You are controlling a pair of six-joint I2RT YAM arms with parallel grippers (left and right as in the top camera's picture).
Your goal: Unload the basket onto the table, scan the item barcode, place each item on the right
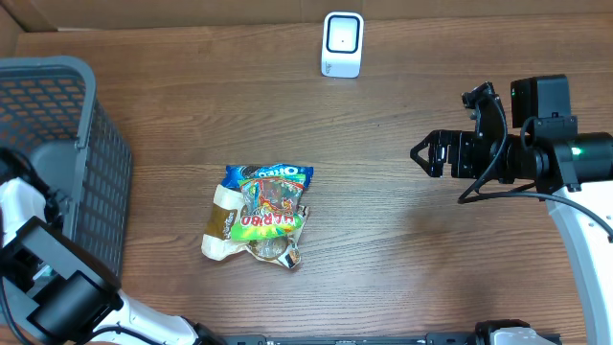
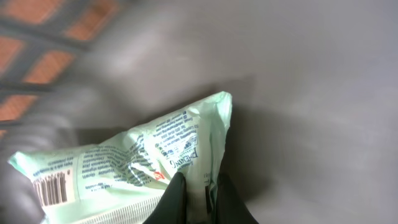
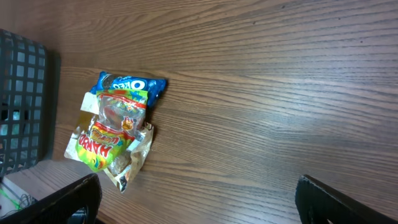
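In the left wrist view, my left gripper [image 2: 202, 194] is shut on the edge of a pale green packet [image 2: 143, 155] with dark print. A barcode [image 2: 53, 190] shows at the packet's left end. The packet lies over a grey basket floor. In the overhead view the left gripper's jaws are hidden by its own wrist. The white scanner [image 1: 342, 44] stands at the table's far edge. My right gripper [image 1: 429, 153] hovers open over bare wood at the right, and nothing is between its fingers [image 3: 81, 193].
A pile of snack bags [image 1: 261, 211] lies mid-table, with a blue Oreo pack [image 1: 273, 172] and a green Haribo bag [image 3: 99, 146]. The grey mesh basket fills the left edge, and its wall [image 2: 37, 37] is blurred in the left wrist view.
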